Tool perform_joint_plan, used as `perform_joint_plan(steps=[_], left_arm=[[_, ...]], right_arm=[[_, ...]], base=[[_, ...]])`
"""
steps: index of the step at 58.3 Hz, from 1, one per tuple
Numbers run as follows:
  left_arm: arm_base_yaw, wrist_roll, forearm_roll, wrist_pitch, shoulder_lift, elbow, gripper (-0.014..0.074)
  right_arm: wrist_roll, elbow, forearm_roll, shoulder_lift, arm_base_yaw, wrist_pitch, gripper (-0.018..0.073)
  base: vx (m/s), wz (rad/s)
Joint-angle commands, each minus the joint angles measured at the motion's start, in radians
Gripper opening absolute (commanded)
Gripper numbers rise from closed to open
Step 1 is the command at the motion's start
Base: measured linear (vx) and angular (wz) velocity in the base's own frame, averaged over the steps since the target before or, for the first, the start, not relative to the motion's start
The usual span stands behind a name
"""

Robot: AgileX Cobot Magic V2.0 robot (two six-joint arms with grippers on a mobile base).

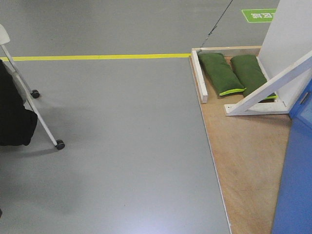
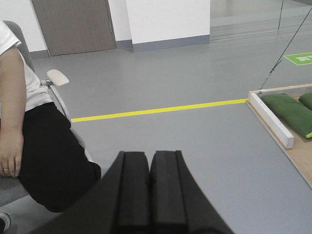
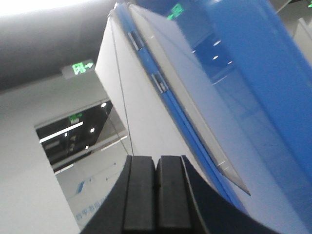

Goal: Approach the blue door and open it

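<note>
The blue door (image 1: 297,180) shows as a glossy blue panel at the right edge of the front view, standing on a wooden base board (image 1: 248,161). In the right wrist view the blue door (image 3: 243,92) fills the upper right, tilted, with its edge and metal plates (image 3: 158,82) seen from below. No lever handle shows. My right gripper (image 3: 156,161) is shut and empty, pointing up beside the door's edge. My left gripper (image 2: 149,156) is shut and empty, pointing over the grey floor away from the door.
White wooden braces (image 1: 265,90) and two green sandbags (image 1: 222,73) sit on the board behind the door. A yellow floor line (image 1: 97,57) runs across. A seated person (image 2: 29,146) on a wheeled chair (image 1: 46,129) is at the left.
</note>
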Motion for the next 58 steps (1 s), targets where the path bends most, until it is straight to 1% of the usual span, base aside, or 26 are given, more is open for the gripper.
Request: perform_joint_plan(steps=[1,5,20,32,46,49,58], left_arm=[[0.003,-0.003,-0.008,-0.086,-0.005,0.004,0.0070],[0.003,-0.003,-0.008,-0.086,-0.005,0.004,0.0070],[0.003,-0.003,-0.008,-0.086,-0.005,0.004,0.0070],[0.003,-0.003,-0.008,-0.086,-0.005,0.004,0.0070],[0.003,-0.003,-0.008,-0.086,-0.005,0.004,0.0070],[0.003,-0.003,-0.008,-0.086,-0.005,0.004,0.0070],[0.003,-0.003,-0.008,-0.086,-0.005,0.004,0.0070]], right_arm=[[-0.002,-0.031,0.109,0.013,-0.079,-0.070,0.0002],[-0.002,-0.031,0.137,0.013,-0.146,-0.069,0.0002],[-0.002,-0.031,0.136,0.041,-0.400,-0.074,0.0002],[-0.002,-0.031,0.136,0.136,-0.553,-0.111,0.0002],[-0.002,-0.031,0.136,0.314,-0.670,-0.187,0.0002],[-0.002,-0.031,0.136,0.357,-0.682,-0.199,0.0002],[-0.002,-0.031,0.133,0.467,-0.682,-0.210,0.0002]], base=[[0.00,0.00],[0.00,0.00],[0.00,0.00],[0.00,0.00],[0.00,0.00],[0.00,0.00],[0.00,0.00]])
